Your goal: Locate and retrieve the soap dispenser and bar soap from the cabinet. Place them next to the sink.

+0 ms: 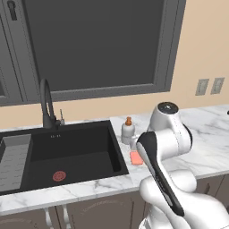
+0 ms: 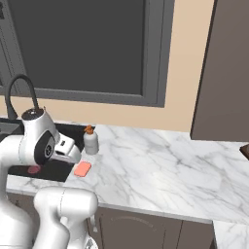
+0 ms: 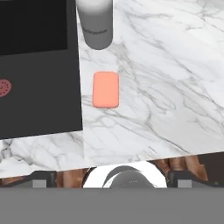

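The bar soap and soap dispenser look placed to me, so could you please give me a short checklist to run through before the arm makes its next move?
1. Bar soap lies flat on the counter beside the sink: ok.
2. Soap dispenser stands upright just behind the bar, also on the counter: ok.
3. Bar and dispenser are apart, not touching: ok.
4. Both sit clear of the sink's rim: ok.
5. Gripper's fingers hold nothing, and the bar lies well away from them: ok.
6. How wide the jaws stand: wide open.
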{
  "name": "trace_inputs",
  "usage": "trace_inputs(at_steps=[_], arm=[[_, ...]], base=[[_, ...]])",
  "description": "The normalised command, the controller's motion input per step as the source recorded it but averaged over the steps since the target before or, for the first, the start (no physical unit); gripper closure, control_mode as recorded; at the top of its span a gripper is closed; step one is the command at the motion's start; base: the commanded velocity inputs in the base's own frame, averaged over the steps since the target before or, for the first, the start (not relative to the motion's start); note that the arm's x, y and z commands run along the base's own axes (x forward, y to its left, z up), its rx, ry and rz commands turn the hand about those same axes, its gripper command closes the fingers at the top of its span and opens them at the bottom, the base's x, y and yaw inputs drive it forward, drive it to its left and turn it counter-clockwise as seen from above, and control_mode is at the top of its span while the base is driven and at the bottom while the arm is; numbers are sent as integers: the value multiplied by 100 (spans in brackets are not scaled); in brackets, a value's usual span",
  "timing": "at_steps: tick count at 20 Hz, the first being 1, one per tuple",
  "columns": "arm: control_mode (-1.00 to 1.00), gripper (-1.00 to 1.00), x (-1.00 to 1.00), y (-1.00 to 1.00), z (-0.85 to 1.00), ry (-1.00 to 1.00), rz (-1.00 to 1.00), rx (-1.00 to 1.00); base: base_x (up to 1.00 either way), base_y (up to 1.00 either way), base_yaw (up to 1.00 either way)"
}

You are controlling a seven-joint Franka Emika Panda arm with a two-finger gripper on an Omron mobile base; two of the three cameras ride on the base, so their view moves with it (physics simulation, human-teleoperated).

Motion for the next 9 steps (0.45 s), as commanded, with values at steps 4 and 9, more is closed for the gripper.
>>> trace_inputs(at_steps=[4,9], arm=[[-100,-100,0,-25,30,0,2,-3],[-100,-100,-3,-32,11,0,1,-1]], base=[[0,0,0],[0,0,0]])
